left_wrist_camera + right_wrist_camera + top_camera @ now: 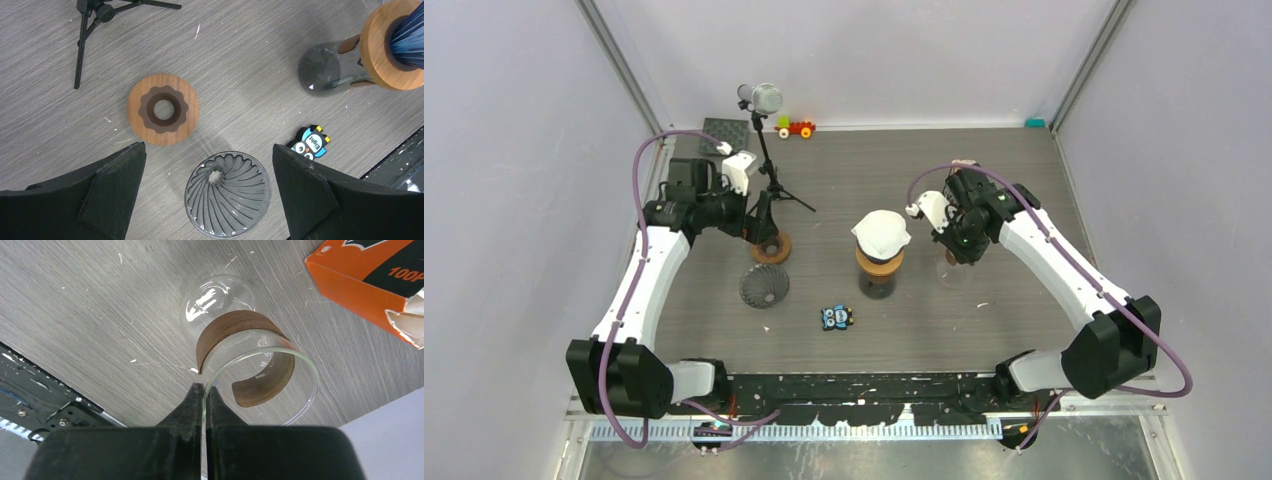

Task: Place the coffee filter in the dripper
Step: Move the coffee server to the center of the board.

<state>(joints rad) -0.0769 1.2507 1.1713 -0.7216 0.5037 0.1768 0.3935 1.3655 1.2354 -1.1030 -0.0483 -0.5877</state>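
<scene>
Grey table walled on three sides, room enough; right gripper pinched on the clear glass carafe rim, so the left gripper (jaws wide apart, over the glass dripper) is free, with the white paper filter mid-table to its right on the dark server

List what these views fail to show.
- Right wrist view: orange box cut by the frame edge, print incomplete.
- Top view: glass carafe almost hidden under the right gripper.
- Top view: owl toy print too small to read.
</scene>
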